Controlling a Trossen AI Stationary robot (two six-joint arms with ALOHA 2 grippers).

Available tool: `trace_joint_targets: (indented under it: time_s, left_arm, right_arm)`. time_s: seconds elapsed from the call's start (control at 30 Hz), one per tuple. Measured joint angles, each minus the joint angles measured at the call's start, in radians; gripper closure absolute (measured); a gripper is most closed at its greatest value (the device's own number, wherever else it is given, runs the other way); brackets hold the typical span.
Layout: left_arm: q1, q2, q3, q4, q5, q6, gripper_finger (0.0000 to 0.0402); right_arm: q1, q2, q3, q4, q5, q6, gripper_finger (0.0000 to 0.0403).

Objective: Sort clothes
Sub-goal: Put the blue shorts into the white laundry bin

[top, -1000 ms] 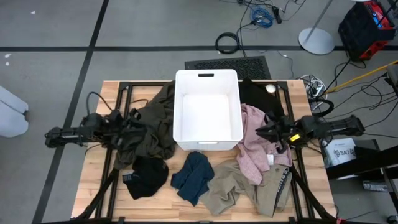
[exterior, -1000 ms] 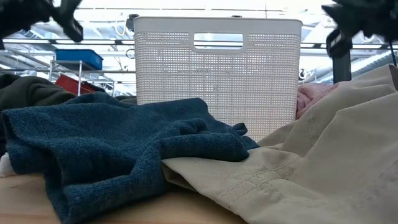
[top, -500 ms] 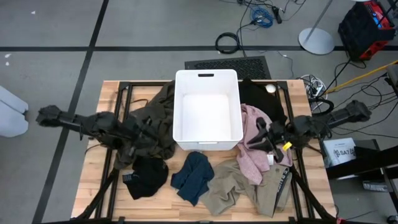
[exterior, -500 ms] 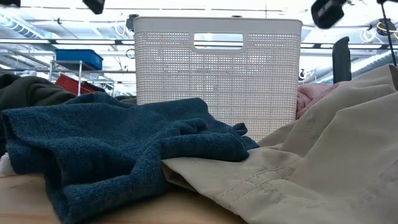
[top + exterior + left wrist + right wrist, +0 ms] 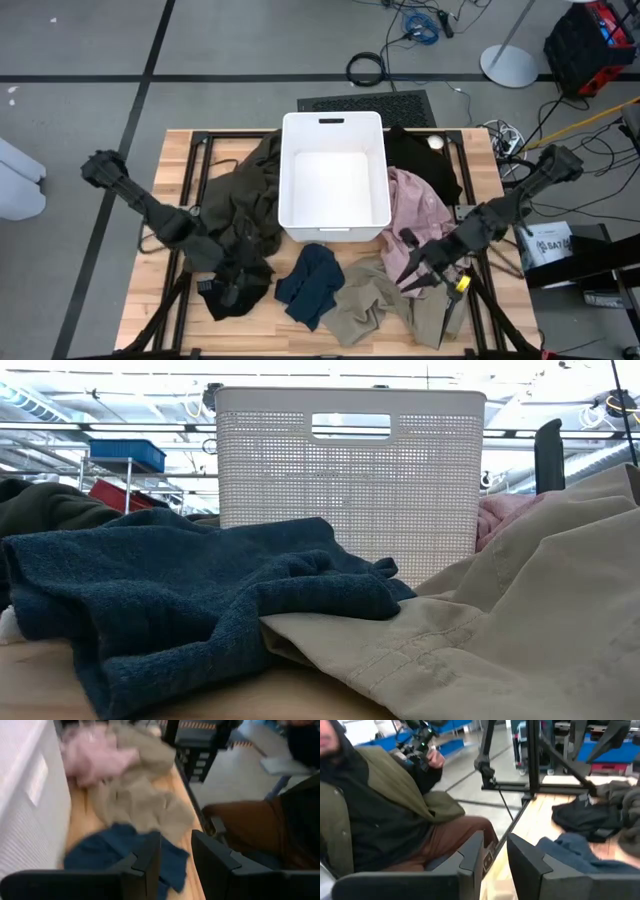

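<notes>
Counter [image 5: 160, 300], wood slats, carries everything. White bin [image 5: 334, 180] sits at the back centre, nothing in it from the high view. Dark olive garment [image 5: 245, 200] bunched against the bin's left wall. Pale pink garment [image 5: 415, 215] against its right wall, a black garment [image 5: 420, 160] behind that at the far edge. Khaki garments [image 5: 385, 300] heaped at front right, navy garment [image 5: 312, 283] front centre touching them, second black garment [image 5: 240, 285] front left.

Left jaws [image 5: 228, 292] over the front-left black garment; right jaws [image 5: 418, 272] over the pink/khaki heap. Both wrist views show a narrow gap with nothing gripped: released.

Low view shows neither arm, but navy overlapping khaki before the bin's perforated wall. Both wrist views show a seated person [image 5: 380, 820] beside the counter.
</notes>
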Motion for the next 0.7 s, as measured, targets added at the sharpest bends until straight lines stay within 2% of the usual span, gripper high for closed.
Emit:
trace_joint_targets:
  time_s: [0.23, 0.4, 0.57, 0.7]
  left_arm:
    - [-0.018, 0.151, 0.0, -0.078, -0.003, -0.222, 0.0284]
    - [-0.01, 0.238, 0.0, -0.075, -0.003, -0.364, 0.0284]
    - [-0.011, 0.334, 0.0, -0.07, -0.004, -0.528, 0.0284]
    - [-0.021, 0.409, -0.001, -0.06, -0.004, -0.541, 0.0284]
  right_arm:
    - [0.011, 0.158, 0.002, 0.006, 0.03, 0.076, 0.0328]
    - [0.011, 0.247, 0.002, 0.004, 0.044, 0.141, 0.0328]
    - [0.011, 0.277, 0.002, 0.006, 0.047, 0.142, 0.0328]
    - [0.027, 0.287, 0.002, 0.011, 0.079, 0.151, 0.0328]
